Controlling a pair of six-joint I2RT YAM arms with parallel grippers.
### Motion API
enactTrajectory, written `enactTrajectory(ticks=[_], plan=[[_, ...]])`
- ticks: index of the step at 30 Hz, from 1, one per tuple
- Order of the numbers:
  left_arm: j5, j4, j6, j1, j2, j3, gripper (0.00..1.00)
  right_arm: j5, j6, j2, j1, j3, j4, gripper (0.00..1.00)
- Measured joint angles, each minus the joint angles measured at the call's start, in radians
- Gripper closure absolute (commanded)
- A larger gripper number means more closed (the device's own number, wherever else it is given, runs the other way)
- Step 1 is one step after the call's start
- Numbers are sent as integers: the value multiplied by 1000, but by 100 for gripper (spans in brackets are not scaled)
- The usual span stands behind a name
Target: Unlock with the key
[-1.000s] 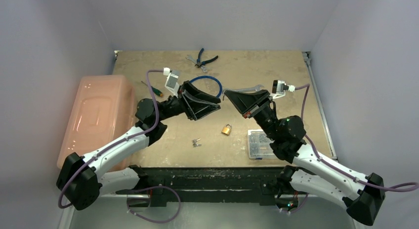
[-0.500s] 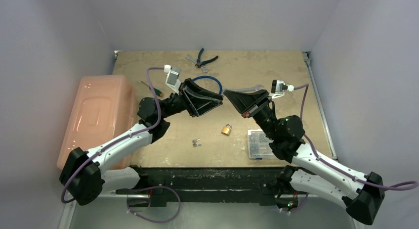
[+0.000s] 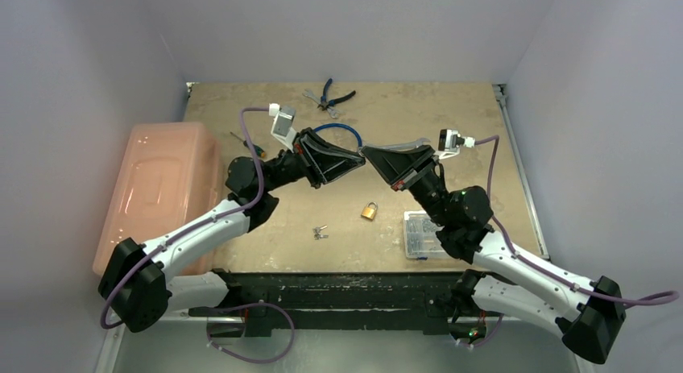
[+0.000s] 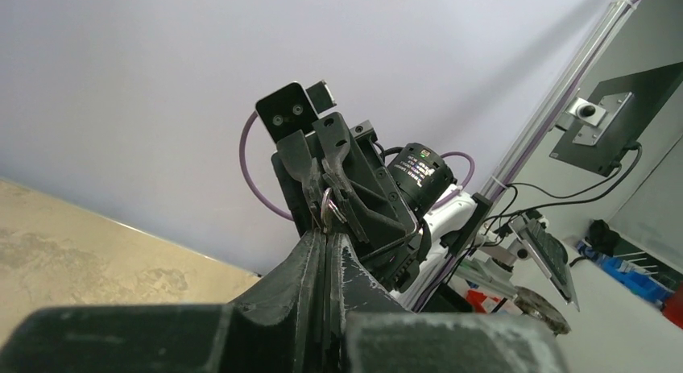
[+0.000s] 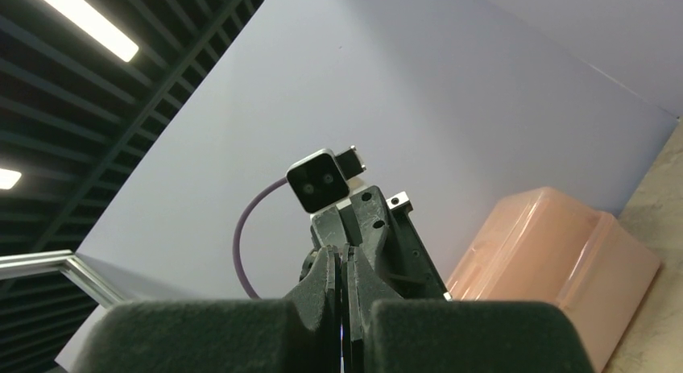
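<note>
The key [image 4: 326,209] shows only as a small silvery loop. It is pinched in mid-air over the middle of the table [image 3: 435,107], where the left gripper [image 3: 357,155] and right gripper [image 3: 369,154] meet tip to tip, both closed narrowly on it. The blade is hidden between the fingers. Small silver pieces [image 3: 320,232] toward the near edge, near the brass padlock [image 3: 369,210], look like keys.

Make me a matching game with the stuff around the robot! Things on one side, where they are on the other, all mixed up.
Things:
1 padlock
2 pliers
3 pink tub
4 clear box

Places:
A at the far edge of the table
B next to the right arm
C out in the middle of the table
D off the table's left side

Pairs: 1-C, 2-A, 3-D, 4-B
</note>
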Motion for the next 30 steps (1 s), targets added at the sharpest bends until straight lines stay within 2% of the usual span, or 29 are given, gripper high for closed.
enactTrajectory(ticks=[6, 8, 13, 16, 17, 23, 30], plan=[[-5, -16, 5, 0, -2, 4, 100, -14, 1, 1, -5, 0, 2, 100], [-5, -58, 22, -1, -13, 14, 100, -19, 0, 0, -7, 0, -1, 94], [-5, -312, 140, -1, -68, 76, 100, -40, -17, -7, -13, 1, -33, 65], [-13, -541, 248, -3, -105, 136, 100, -61, -52, -30, -13, 6, -95, 39], [-19, -619, 286, -5, -111, 158, 100, -67, -72, -44, -13, 11, -127, 35], [-81, -1036, 492, -6, -126, 299, 100, -68, -229, -147, -9, 31, -351, 26], [-180, -1447, 678, -6, -103, 445, 100, -60, -480, -252, -9, 56, -572, 25]])
